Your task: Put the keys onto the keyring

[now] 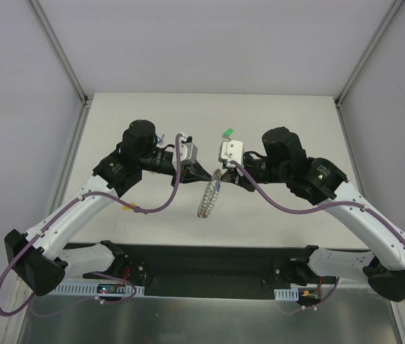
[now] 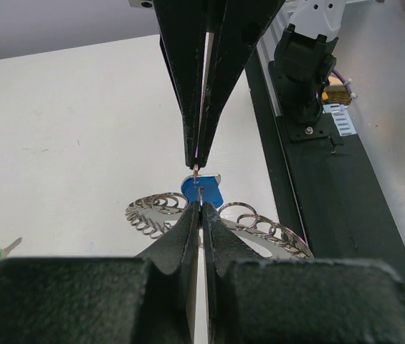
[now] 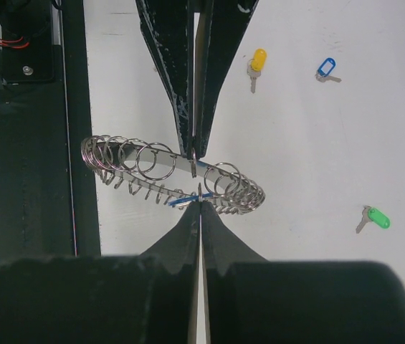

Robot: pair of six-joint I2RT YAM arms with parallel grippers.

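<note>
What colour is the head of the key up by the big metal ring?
Blue. The key shows best in the left wrist view.

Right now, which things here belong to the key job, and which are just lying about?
Job: keyring; blue key; yellow key; pale blue key; green key.
Just there: purple cables; black base plate.
</note>
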